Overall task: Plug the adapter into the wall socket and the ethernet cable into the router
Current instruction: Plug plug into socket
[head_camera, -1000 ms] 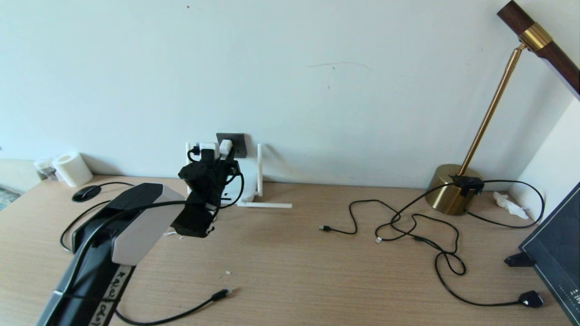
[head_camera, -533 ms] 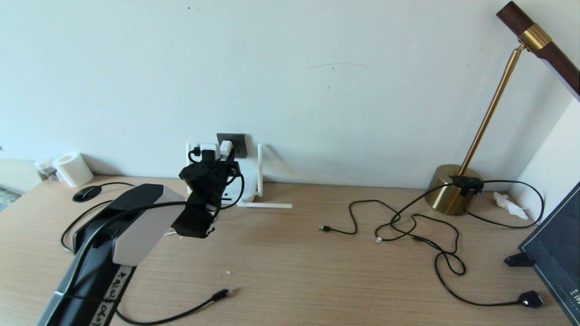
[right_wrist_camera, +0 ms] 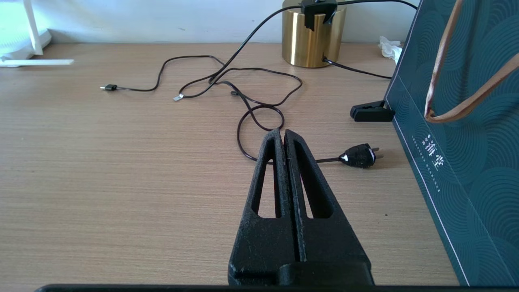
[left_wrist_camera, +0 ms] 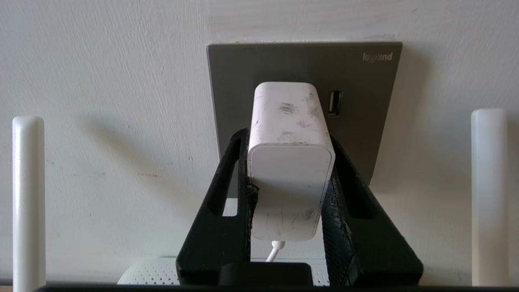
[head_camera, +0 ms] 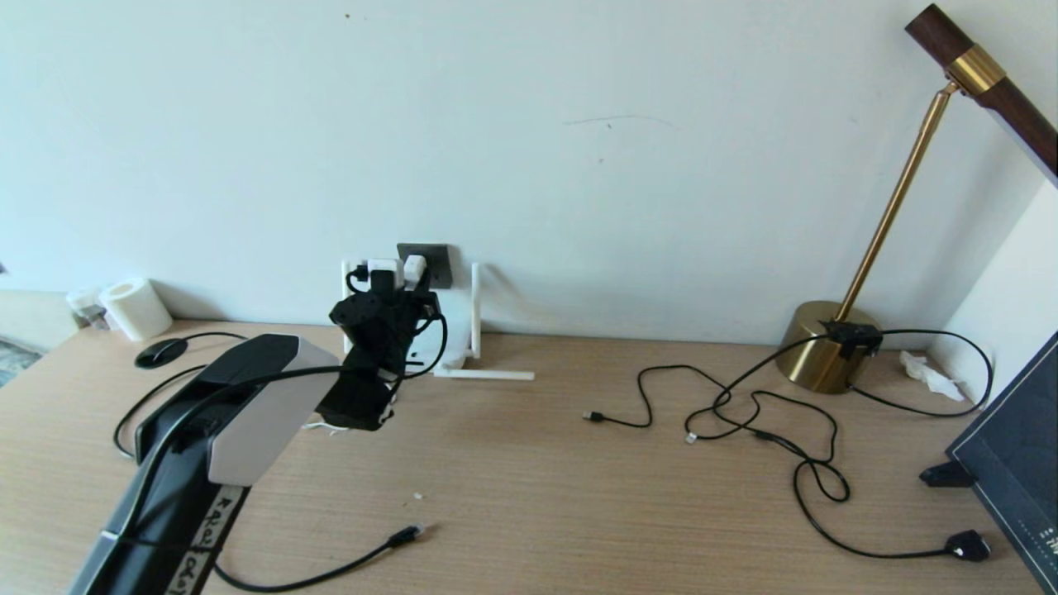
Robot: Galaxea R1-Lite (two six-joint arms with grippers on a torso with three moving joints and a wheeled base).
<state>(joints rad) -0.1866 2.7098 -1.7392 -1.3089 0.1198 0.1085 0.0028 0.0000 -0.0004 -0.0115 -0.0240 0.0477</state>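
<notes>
So the adapter [left_wrist_camera: 290, 162] is pinched between the left gripper [left_wrist_camera: 290, 178] fingers [left_wrist_camera: 227, 211], one on each side, its far end up against the wall socket [left_wrist_camera: 365, 101], thin white cord dropping out below between them. Router [left_wrist_camera: 150, 271] sits under the fingers, an antenna [left_wrist_camera: 28, 202] off to either side. Ethernet cable [head_camera: 331, 566] lies on the desk [head_camera: 579, 496] well in front. Right gripper [right_wrist_camera: 284, 138] has its fingers pressed together, empty, over the desk near a black plug [right_wrist_camera: 359, 156]

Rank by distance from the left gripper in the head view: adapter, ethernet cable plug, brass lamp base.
1. adapter: held in the left gripper, at the wall socket.
2. ethernet cable plug: front of the desk, below the arm.
3. brass lamp base: far right, by the wall.
</notes>
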